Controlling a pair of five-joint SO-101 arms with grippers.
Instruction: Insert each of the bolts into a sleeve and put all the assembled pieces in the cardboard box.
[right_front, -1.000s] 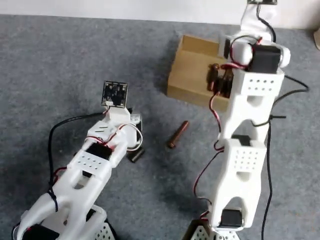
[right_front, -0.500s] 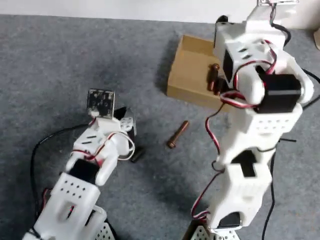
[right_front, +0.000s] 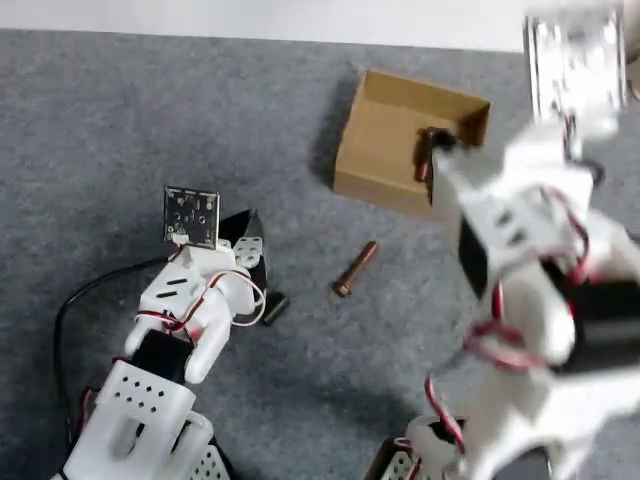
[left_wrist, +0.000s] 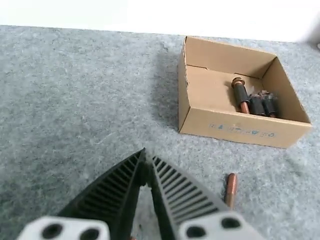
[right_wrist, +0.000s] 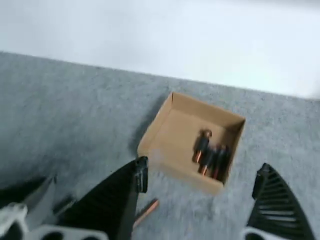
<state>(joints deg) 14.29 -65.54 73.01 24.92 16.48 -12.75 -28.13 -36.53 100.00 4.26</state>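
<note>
Swinging up and away from the cardboard box (right_front: 385, 188), the right arm (right_front: 520, 290) now stands at 4 o'clock in the high view, a blur of white plastic shell and red wiring. The box it covered a second ago lies mostly open to sight. The right gripper (right_wrist: 202, 175) is spread wide, its black ribbed fingers far apart with nothing between them. The left arm (right_front: 180, 330), of the same white perforated plastic, has drawn back toward 7 o'clock. The ridged black jaws of the left gripper (left_wrist: 148, 159) are pressed almost together, a thin slit between them, gripping nothing.

The table (right_front: 120, 120) is covered in grey, felt-like carpet. At 1 o'clock sits the box, plain brown card, rectangular and open-topped with low walls. Inside, near its 3 o'clock wall, lie the assembled pieces (left_wrist: 252, 102), copper-coloured bolts in short black cylinders, side by side. Three can be made out.

One bare bolt (right_front: 355, 268), a slim copper rod with a wider head, lies near the table's centre, at 6 o'clock from the box, unmoved. One empty sleeve (right_front: 275, 306), a short black tube, lies at 8 o'clock from the bolt, just beside the left arm's wrist, also where it was.
</note>
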